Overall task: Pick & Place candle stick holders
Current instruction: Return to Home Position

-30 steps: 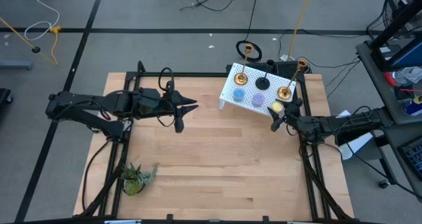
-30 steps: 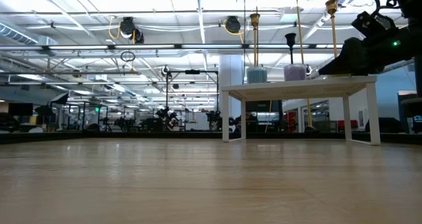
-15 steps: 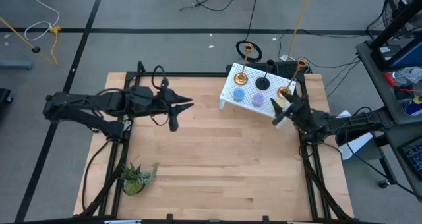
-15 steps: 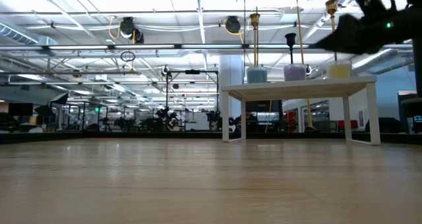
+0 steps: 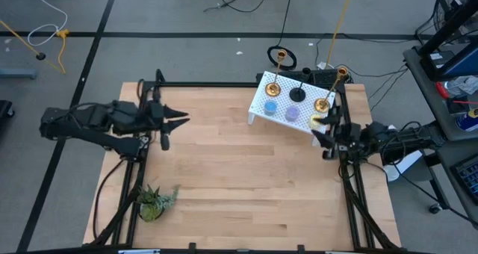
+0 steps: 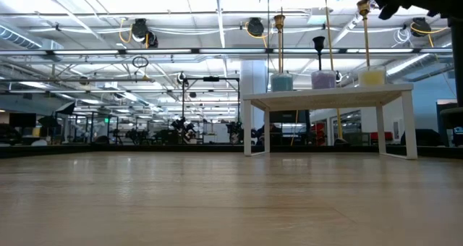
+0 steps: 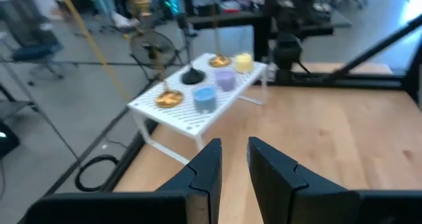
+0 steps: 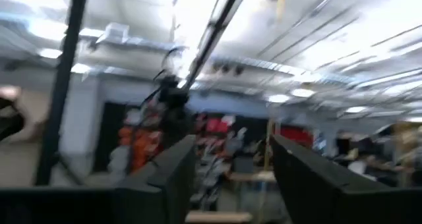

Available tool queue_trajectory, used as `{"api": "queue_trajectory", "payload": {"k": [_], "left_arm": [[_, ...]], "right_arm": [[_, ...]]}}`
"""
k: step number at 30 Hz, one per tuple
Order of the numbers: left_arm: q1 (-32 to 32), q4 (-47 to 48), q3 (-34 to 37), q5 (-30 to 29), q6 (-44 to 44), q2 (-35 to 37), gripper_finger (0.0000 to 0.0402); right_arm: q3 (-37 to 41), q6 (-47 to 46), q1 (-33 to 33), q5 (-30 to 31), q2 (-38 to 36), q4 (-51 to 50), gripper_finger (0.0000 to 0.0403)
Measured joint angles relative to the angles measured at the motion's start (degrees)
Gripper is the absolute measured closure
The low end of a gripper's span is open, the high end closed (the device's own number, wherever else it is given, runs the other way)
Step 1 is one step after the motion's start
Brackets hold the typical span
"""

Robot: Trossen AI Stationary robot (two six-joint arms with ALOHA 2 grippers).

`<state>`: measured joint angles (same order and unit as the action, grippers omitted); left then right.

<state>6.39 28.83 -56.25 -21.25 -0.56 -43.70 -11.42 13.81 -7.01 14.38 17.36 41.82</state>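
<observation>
- Holders all stand on the white perforated stand [image 6: 325, 96] at the counter's [image 5: 239, 179] far right corner. Two brass holders [image 5: 273, 87] and a black holder [image 5: 297, 95] stand at the back. The blue holder [image 5: 269, 107], lilac holder [image 5: 292, 114] and yellow holder [image 5: 314, 121] sit in a row in front.
- Right gripper [image 8: 233, 140] is high above the stand's right end, well above the yellow holder, fingers wide apart and empty.
- Left gripper [image 7: 235, 143] hangs over the counter's left part, well apart from the stand, fingers a narrow gap apart, holding nothing.
- Placing looks complete, so the step in hand is probably the arms' return to rest.
- Next, the right arm needs to draw clear without brushing the nearby brass stem.
- Small green plant [image 5: 155, 199] lies at the near left corner, outside the job.
</observation>
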Motion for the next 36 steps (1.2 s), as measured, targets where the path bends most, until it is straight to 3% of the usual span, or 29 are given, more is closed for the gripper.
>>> {"api": "queue_trajectory", "payload": {"k": [9,12,21,25,36], "left_arm": [[0.25,-11.20,17.86,-1.26,0.05,14.79,0.0321],[0.25,-12.73,21.50,-0.44,0.51,17.82,0.0321],[0.25,-21.06,34.01,2.19,5.88,25.06,0.0321],[0.25,-23.00,38.33,7.98,7.63,28.45,0.0321],[0.25,-23.13,43.44,14.50,9.53,34.70,0.0321]], "right_arm": [[0.00,-3.28,0.02,-7.15,-0.12,-15.71,0.0370],[0.00,-5.45,0.02,-10.57,-0.11,-19.28,0.0397],[0.00,-14.64,0.02,-17.89,-0.13,-26.38,0.0393],[0.00,-17.44,0.00,-20.64,-0.09,-28.92,0.0389],[0.00,-16.97,0.02,-20.46,-0.11,-33.06,0.0302]]}}
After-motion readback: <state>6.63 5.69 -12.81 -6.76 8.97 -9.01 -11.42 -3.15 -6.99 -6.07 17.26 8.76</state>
